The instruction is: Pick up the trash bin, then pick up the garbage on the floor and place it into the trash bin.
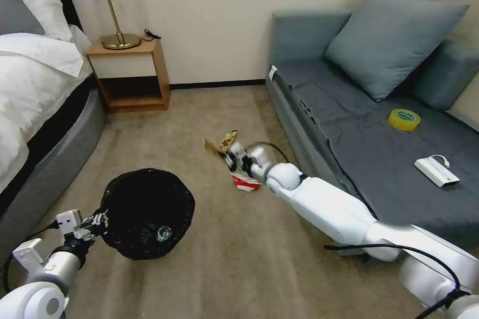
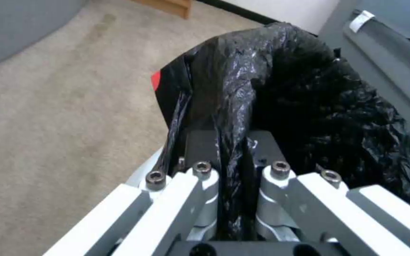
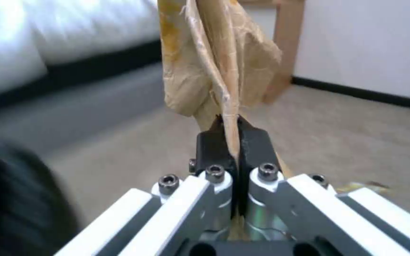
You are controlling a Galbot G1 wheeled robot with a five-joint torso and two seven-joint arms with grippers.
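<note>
We see the left gripper [image 1: 95, 223] at lower left of the head view, clamped on the rim of the black-bagged trash bin [image 1: 147, 212]; bag pinched btwn its fingers [image 2: 200, 149]. The right gripper [image 1: 233, 152], mid-frame by the sofa [image 1: 359, 144], is clenched on the crumpled brown paper bag [image 3: 214, 60]. Red-and-white carton [image 1: 245, 181] and snack wrapper [image 1: 229, 139] lie on the carpet [image 1: 249, 259] w/ it. Clear bottle [image 1: 163, 233] sits inside the bin.

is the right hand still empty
No, the right hand is shut on the crumpled brown paper bag, pinched between its fingers.
</note>
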